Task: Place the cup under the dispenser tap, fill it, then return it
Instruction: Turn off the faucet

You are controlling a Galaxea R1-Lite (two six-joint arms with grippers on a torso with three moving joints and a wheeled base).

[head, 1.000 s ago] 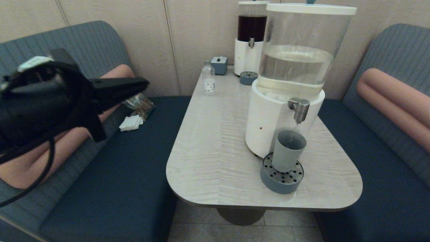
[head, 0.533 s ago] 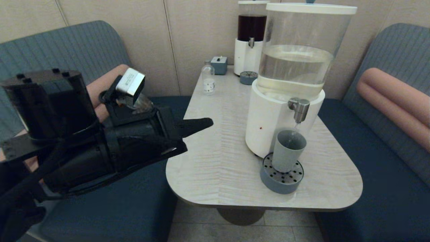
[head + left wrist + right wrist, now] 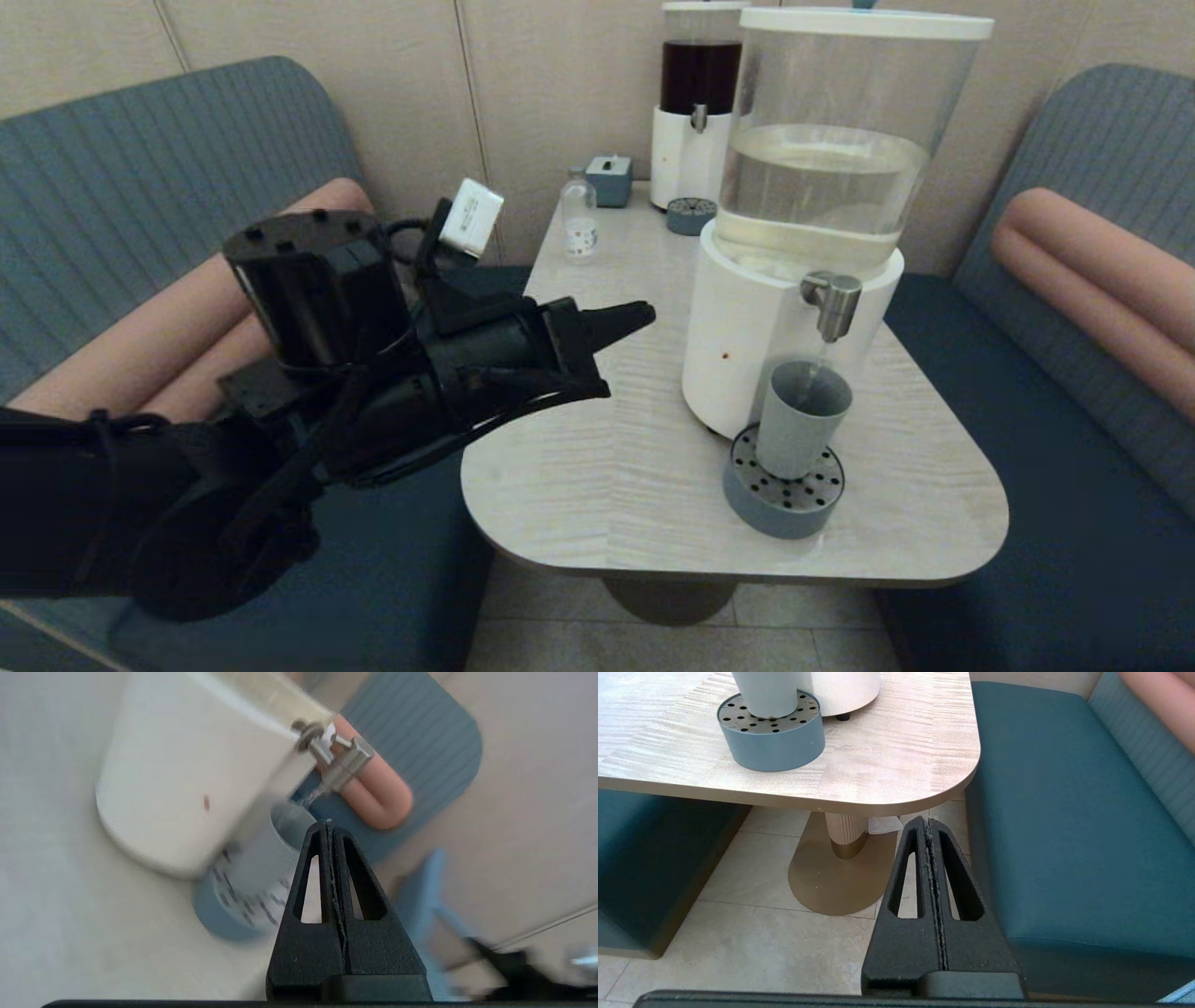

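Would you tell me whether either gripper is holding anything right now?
Nothing is held: left gripper and right gripper are shut on nothing; the cup stands alone.

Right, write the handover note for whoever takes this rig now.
Left hand: shut, empty, above the table's left edge, pointing toward the cup.
Right hand: shut, empty, parked low beside the table.
Cup: upright on the perforated drip tray, under the dispenser tap, a thin stream running in.
Done: cup placed, filling under way.
Left: stop the flow, grasp the cup, return it.
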